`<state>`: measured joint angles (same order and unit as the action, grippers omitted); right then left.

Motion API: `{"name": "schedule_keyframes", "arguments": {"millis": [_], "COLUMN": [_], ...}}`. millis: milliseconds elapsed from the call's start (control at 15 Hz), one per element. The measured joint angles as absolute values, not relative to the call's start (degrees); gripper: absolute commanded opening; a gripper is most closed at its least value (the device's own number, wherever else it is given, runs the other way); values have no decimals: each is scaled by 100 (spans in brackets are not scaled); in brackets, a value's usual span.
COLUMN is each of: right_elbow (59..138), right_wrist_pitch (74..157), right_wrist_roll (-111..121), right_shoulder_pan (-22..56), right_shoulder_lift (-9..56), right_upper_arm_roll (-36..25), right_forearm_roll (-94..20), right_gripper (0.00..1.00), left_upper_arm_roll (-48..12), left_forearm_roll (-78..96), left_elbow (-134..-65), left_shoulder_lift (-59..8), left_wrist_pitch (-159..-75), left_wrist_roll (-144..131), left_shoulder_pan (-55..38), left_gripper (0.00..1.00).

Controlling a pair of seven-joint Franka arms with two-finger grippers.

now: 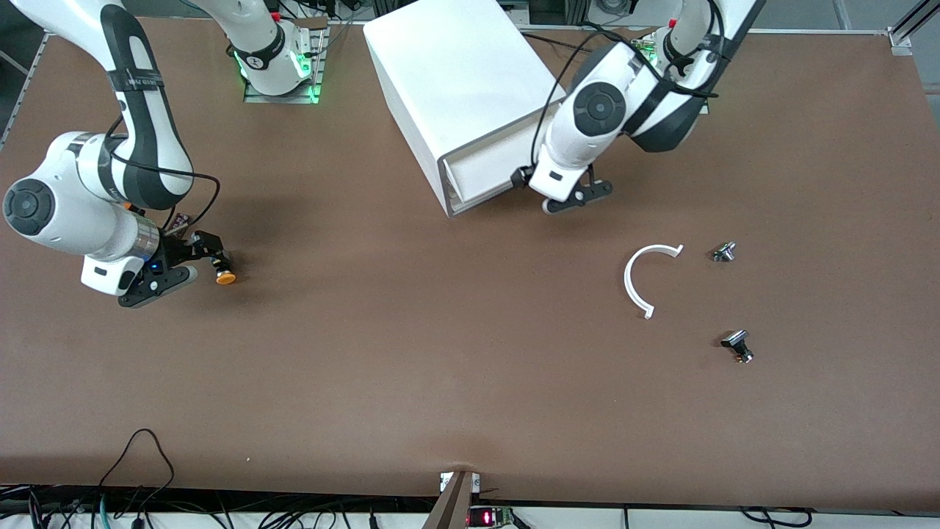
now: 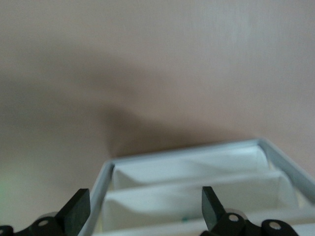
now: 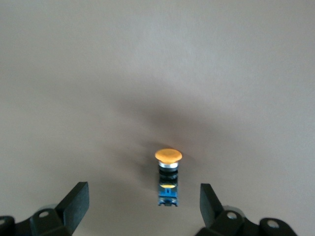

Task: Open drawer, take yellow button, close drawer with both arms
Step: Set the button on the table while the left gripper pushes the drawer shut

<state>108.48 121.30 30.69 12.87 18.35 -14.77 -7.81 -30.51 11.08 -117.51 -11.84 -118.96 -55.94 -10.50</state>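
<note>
Fingers of the right gripper (image 3: 142, 204) spread wide, empty, high above the orange-capped, blue-and-black button (image 3: 168, 177) lying on the brown worktop (image 1: 440, 367); left gripper (image 2: 142, 211) fingers equally wide, empty.

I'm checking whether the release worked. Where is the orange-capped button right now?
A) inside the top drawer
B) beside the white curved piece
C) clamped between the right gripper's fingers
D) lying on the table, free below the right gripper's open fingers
D: the right wrist view shows the button lying on the table, with the right gripper open and both fingers clear of it.
</note>
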Motion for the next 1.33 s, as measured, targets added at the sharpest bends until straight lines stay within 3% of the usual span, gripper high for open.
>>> {"name": "schedule_keyframes", "arguments": {"millis": [333, 800, 1000, 1333], "right_elbow": [10047, 8958, 8529, 8214], "right_wrist_pitch": [11243, 9703, 9271, 9318], "right_wrist_roll": [1982, 507, 310, 323], "right_shoulder_pan": [1294, 1319, 1415, 1543], "right_shoulder_lift": [1815, 1658, 1639, 1675], "right_upper_arm_roll": [-1078, -745, -739, -717], "right_forearm_roll": [-788, -785, -777, -60], "right_gripper": [100, 100, 100, 100], "left_upper_arm_roll": [-3407, -3380, -2752, -1599], "left_forearm_roll": [1368, 1378, 1378, 998], "left_elbow": [-11873, -11885, -11656, -11151], "left_shoulder_lift": [-1144, -1111, -995, -767], "left_wrist_pitch": [-11739, -11720, -11736, -11642], "left_wrist_roll": [-5594, -5534, -4398, -2788], "left_shoulder_pan": [-1048, -707, -273, -142], "left_gripper": [100, 100, 100, 100]}}
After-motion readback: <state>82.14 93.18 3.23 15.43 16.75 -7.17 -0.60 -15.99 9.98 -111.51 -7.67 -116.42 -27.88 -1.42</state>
